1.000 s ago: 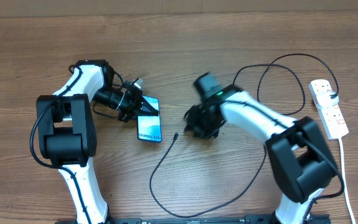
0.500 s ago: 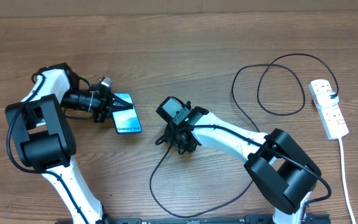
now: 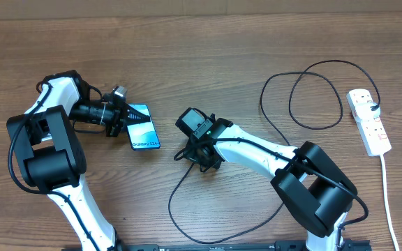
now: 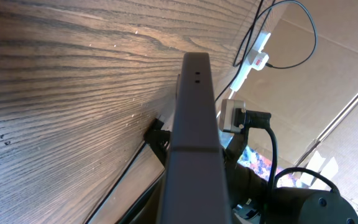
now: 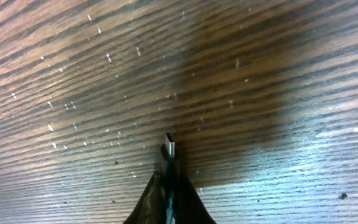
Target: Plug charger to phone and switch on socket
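Observation:
My left gripper [image 3: 131,120] is shut on the phone [image 3: 145,135], holding it at one end with its blue screen facing up, left of centre. In the left wrist view the phone [image 4: 191,124] shows edge-on, pointing toward the right arm. My right gripper [image 3: 184,156] is shut on the connector tip [image 5: 169,144] of the black charger [image 3: 170,206], low over the wood just right of the phone. The tip sticks out past the fingers. The cable loops away to the white socket [image 3: 370,123] at the far right.
The charger's slack lies in a big loop near the front edge and another loop [image 3: 316,97] at the back right. A white cord [image 3: 389,202] runs from the socket toward the front edge. The socket [image 4: 260,59] shows small and far in the left wrist view.
Both arms shifted left, the left carrying the phone along. The right gripper came down over the cable's end and closed on the connector tip.

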